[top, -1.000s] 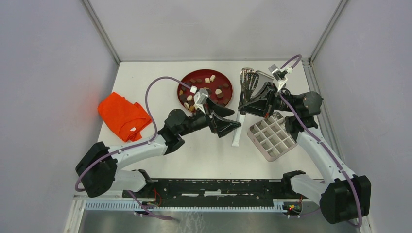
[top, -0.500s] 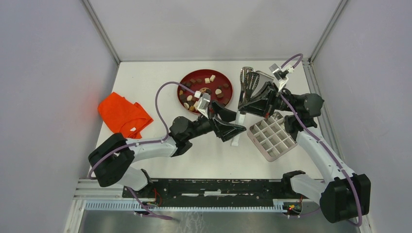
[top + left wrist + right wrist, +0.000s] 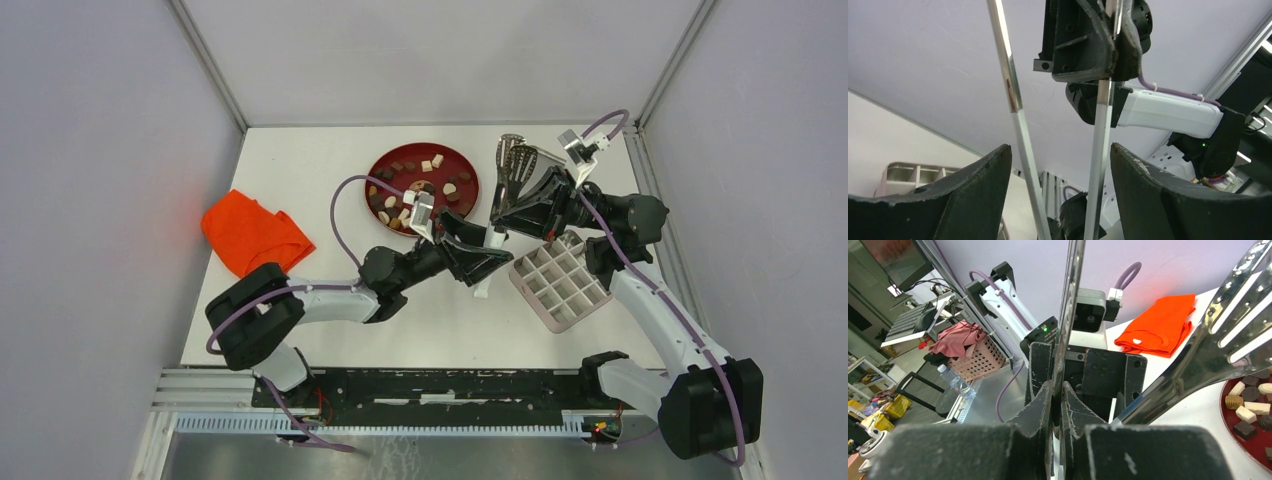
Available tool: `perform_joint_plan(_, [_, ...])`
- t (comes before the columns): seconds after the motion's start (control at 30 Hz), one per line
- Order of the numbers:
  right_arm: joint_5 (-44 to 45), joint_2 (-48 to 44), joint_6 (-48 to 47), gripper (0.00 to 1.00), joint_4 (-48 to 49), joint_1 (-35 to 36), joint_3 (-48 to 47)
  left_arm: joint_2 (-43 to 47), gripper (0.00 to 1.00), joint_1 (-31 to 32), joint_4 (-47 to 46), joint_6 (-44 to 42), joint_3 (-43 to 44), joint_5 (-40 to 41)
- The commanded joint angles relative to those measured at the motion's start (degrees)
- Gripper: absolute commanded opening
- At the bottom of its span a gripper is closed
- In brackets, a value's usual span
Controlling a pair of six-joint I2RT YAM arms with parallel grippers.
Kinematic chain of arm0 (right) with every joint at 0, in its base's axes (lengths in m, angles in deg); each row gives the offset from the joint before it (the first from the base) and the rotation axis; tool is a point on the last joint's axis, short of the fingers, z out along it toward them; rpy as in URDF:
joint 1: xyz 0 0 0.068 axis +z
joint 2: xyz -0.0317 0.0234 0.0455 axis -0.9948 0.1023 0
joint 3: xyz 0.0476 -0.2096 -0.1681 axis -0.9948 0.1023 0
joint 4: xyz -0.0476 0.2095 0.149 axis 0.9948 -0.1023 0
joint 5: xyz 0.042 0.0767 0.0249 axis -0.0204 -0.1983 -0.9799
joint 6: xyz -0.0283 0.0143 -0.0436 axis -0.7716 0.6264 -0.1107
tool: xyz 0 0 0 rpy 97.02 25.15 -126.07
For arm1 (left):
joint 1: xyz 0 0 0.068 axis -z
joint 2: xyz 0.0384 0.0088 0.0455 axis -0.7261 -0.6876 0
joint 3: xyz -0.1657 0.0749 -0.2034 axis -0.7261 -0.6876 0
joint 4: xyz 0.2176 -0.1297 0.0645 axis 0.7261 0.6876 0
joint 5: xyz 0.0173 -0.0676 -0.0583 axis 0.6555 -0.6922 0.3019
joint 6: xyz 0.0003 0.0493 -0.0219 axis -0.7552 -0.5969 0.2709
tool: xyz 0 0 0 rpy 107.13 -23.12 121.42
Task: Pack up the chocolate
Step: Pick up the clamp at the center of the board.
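Note:
Small brown and cream chocolate pieces (image 3: 437,161) lie on a red plate (image 3: 462,168); some also show in the right wrist view (image 3: 1248,412). Metal tongs (image 3: 515,165) with slotted heads stand tilted between the plate and a white grid tray (image 3: 560,285). My right gripper (image 3: 508,212) is shut on one arm of the tongs (image 3: 1068,315), fingers pinched tight (image 3: 1057,386). My left gripper (image 3: 492,252) is open lower down. Both tong arms (image 3: 1015,100) pass through its gap (image 3: 1060,150), neither touching a finger.
An orange cloth (image 3: 255,235) lies bunched at the left side of the table. The grid tray's cells (image 3: 913,172) show low on the left in the left wrist view. Metal rails frame the table's back and sides.
My left arm has reached rightward until its fingers straddle the tongs' arms, and its jaws have narrowed somewhat. The right gripper has kept its hold, nearly still.

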Motion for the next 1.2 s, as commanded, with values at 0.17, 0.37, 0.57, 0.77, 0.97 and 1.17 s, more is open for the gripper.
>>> perform_joint_plan(0.17, [3.9, -0.2, -1.2, 0.00, 0.9, 0.2, 0.8, -2.9, 0.73, 1.7, -8.6, 0.6, 2.0, 5.8])
perform_joint_plan(0.37, [3.9, -0.6, -3.1, 0.00, -1.4, 0.2, 1.2, -2.7, 0.69, 1.6, -5.6, -0.6, 3.2, 6.7])
perform_joint_plan(0.57, [3.8, -0.7, -3.1, 0.00, -1.5, 0.2, 1.0, -3.1, 0.70, 1.7, -5.3, -0.9, 4.1, 7.1])
perform_joint_plan(0.77, [3.6, -0.8, -3.3, 0.00, -1.8, 0.2, 1.2, -3.8, 0.64, 1.7, -5.4, -0.6, 4.8, 7.0])
perform_joint_plan(0.97, [3.7, -1.0, -3.8, 0.00, -2.4, 0.1, 1.0, -3.9, 0.57, 1.7, -5.3, -0.5, 4.8, 6.6])
perform_joint_plan(1.17, [3.7, -1.0, -5.3, 0.02, -4.3, 0.0, 0.8, -3.4, 0.50, 1.7, -5.5, -0.3, 4.3, 6.8])
